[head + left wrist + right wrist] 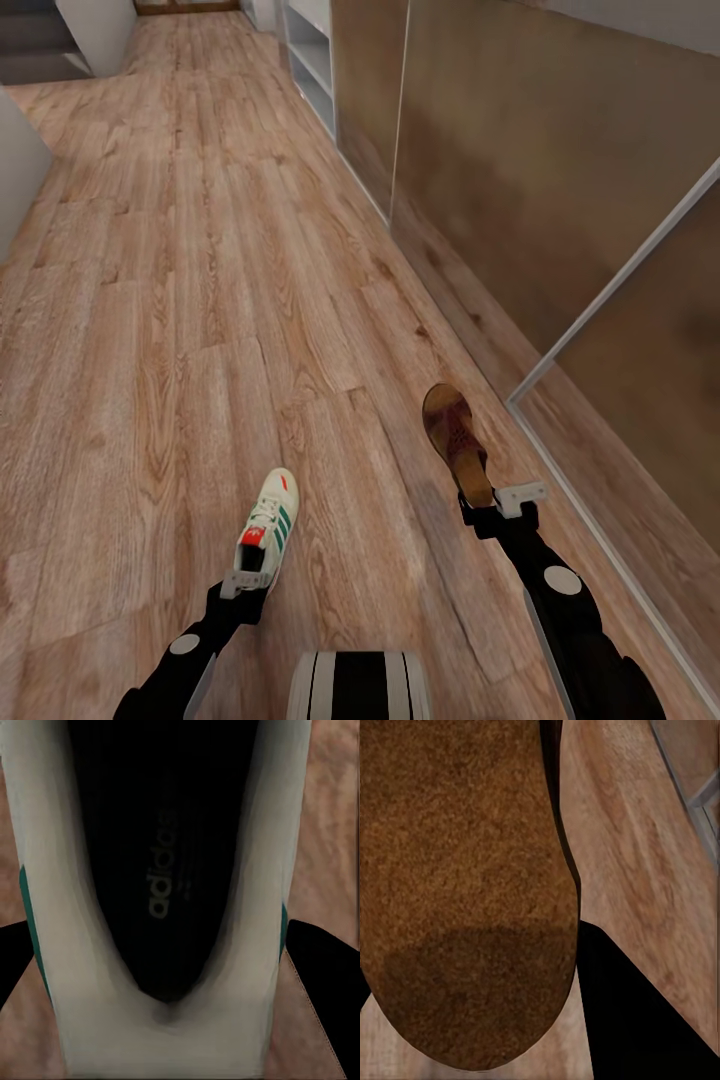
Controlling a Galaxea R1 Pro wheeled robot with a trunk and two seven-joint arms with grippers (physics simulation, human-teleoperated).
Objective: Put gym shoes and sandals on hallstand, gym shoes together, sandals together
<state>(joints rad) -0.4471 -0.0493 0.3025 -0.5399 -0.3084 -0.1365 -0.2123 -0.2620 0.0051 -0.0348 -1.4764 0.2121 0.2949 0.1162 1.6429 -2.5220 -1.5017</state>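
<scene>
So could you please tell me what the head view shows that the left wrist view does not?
Head view alone: the sandal held up by the right gripper, the mirrored wardrobe doors and the grey shoe rack far down the corridor. Left wrist view alone: the sneaker's dark insole with its brand lettering. Both: the sneaker in the left gripper above the wood floor.

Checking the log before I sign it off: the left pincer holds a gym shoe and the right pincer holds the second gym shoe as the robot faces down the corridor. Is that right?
Not quite. The left pincer does hold a gym shoe, but the right pincer holds a brown sandal, not a second gym shoe. The head view shows both; the right wrist view shows the sandal's brown surface close up.
</scene>
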